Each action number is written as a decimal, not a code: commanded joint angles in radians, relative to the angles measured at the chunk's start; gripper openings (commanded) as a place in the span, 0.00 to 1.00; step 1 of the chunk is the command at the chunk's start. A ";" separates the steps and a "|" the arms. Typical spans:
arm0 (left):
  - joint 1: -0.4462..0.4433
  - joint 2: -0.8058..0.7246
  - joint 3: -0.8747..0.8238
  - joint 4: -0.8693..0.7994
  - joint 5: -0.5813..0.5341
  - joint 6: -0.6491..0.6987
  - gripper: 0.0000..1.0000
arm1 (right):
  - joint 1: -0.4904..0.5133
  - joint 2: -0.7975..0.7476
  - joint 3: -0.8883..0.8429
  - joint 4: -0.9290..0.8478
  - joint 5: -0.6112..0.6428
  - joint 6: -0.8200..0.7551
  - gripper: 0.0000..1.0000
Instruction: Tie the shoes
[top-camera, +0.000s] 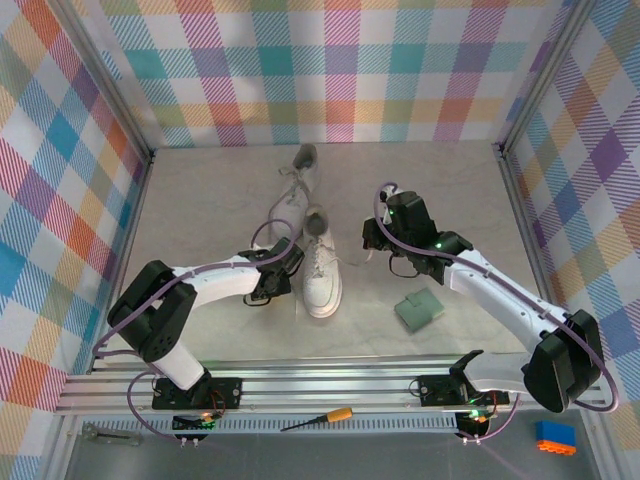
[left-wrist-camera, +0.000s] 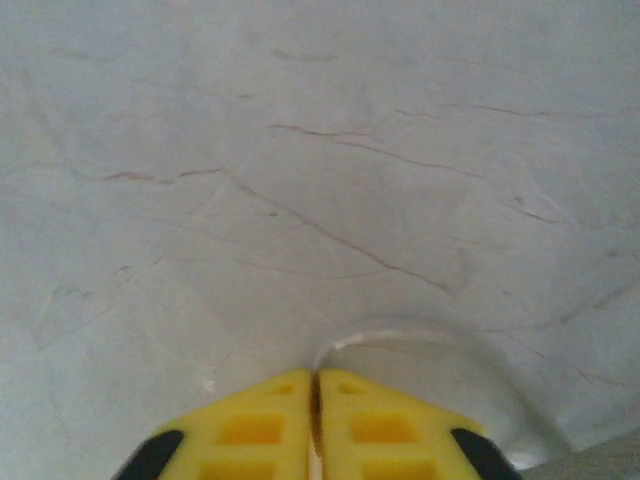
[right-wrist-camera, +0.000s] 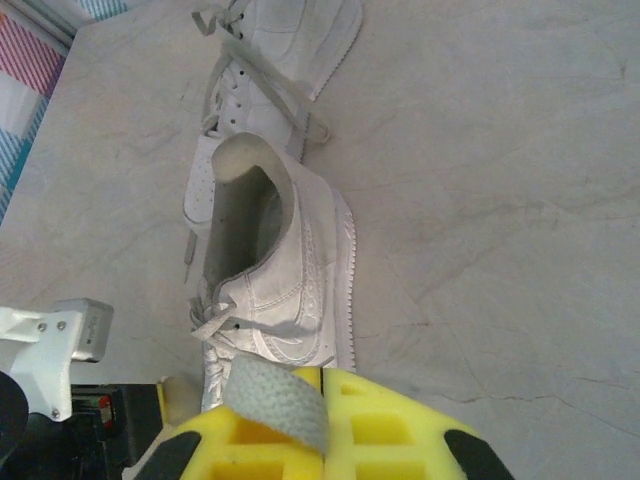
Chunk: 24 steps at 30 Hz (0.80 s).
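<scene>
Yellow left gripper (left-wrist-camera: 316, 380) closed, right gripper (right-wrist-camera: 322, 380) pinching lace (right-wrist-camera: 280, 396)

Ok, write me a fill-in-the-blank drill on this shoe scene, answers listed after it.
1. Both shoes are ___ in colour.
2. The square pad is ___.
3. That pad lies on the ___ arm's side of the shoes.
4. The right gripper is shut on a flat shoe ___.
Missing words: white; green; right; lace.
</scene>
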 joint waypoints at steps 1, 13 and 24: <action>-0.008 -0.076 -0.011 -0.026 -0.064 -0.014 0.00 | -0.006 -0.030 0.000 -0.034 0.087 -0.005 0.00; 0.195 -0.283 0.065 -0.188 -0.258 0.119 0.00 | -0.205 0.059 0.052 -0.320 0.286 0.078 0.00; 0.354 -0.260 -0.001 -0.127 -0.198 0.128 0.00 | -0.442 0.187 -0.013 -0.311 0.232 0.104 0.00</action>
